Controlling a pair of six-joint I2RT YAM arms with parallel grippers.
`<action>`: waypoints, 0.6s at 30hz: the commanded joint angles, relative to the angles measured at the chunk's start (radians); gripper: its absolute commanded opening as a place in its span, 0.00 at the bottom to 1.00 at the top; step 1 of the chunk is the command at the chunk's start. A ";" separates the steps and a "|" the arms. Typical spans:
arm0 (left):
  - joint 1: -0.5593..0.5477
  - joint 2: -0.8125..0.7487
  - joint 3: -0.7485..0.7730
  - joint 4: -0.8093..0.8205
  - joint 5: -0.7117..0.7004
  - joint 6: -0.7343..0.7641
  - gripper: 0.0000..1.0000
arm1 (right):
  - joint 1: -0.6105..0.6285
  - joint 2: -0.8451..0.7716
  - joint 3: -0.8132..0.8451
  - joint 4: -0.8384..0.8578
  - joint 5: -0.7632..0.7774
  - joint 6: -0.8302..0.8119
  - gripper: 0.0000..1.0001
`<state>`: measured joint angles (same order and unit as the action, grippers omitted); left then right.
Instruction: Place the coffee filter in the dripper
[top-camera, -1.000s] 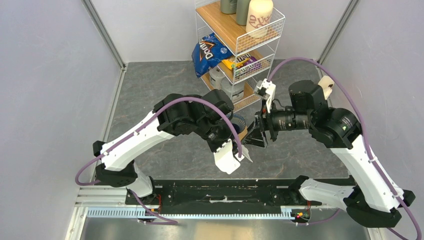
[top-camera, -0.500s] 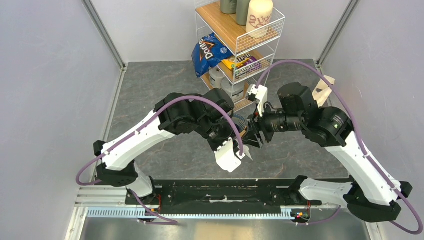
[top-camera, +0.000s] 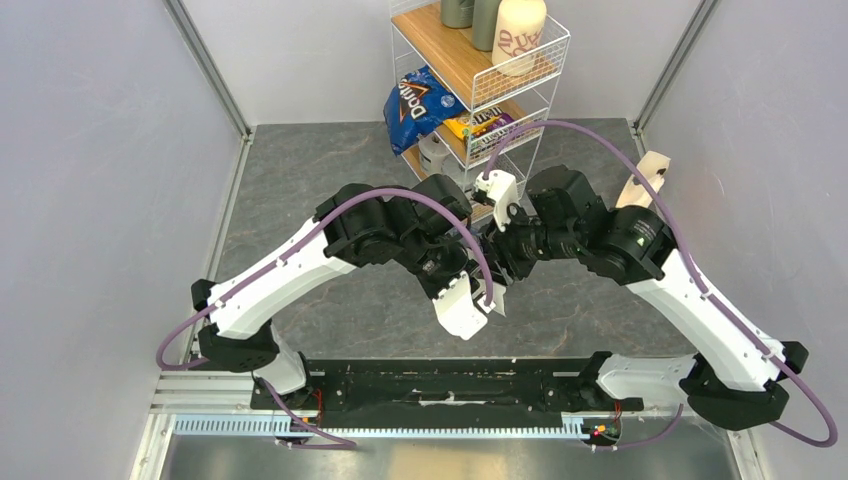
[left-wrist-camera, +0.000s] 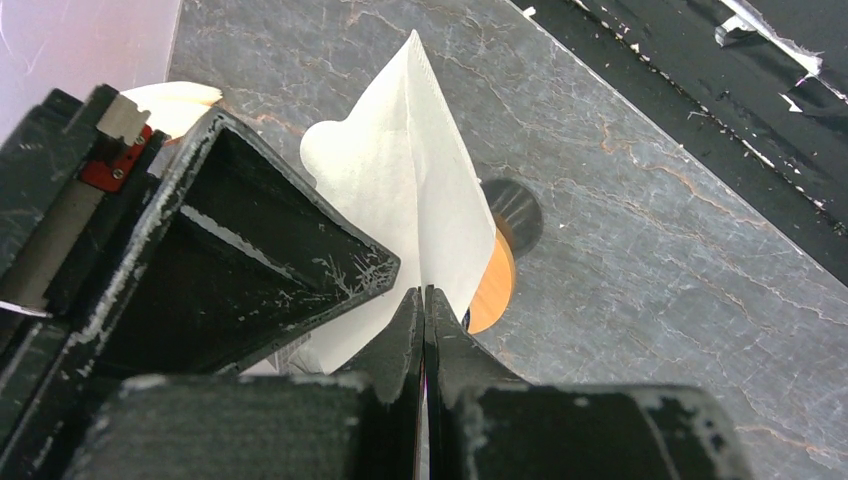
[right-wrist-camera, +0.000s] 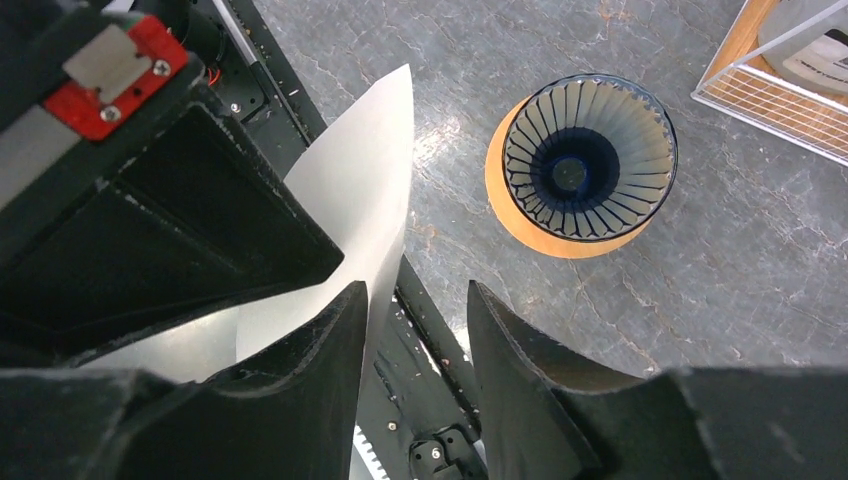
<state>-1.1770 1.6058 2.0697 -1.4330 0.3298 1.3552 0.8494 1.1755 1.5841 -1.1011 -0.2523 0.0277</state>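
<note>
Left wrist showed the left gripper (left-wrist-camera: 423, 300) pinching the coffee filter (left-wrist-camera: 410, 180) by its edge, aloft near the dripper (right-wrist-camera: 588, 155), so the half-spread right gripper (right-wrist-camera: 415, 325) beside it could, perhaps, open the cone.

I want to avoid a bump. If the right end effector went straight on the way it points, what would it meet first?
Probably the coffee filter: its edge stands just ahead of the open jaws of the right end effector. Past it lies the table, though depth is unclear.
</note>
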 joint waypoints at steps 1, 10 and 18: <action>0.004 0.001 0.042 0.028 -0.010 -0.015 0.02 | 0.005 0.011 0.013 0.009 0.008 0.040 0.49; 0.005 -0.008 0.038 0.024 -0.042 -0.010 0.02 | 0.005 0.007 -0.036 -0.004 0.043 0.079 0.46; 0.003 -0.011 0.043 0.054 -0.037 -0.034 0.04 | 0.005 0.022 -0.013 0.018 0.091 0.095 0.00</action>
<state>-1.1748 1.6093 2.0758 -1.4326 0.2897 1.3548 0.8494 1.1900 1.5440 -1.1103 -0.2092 0.1032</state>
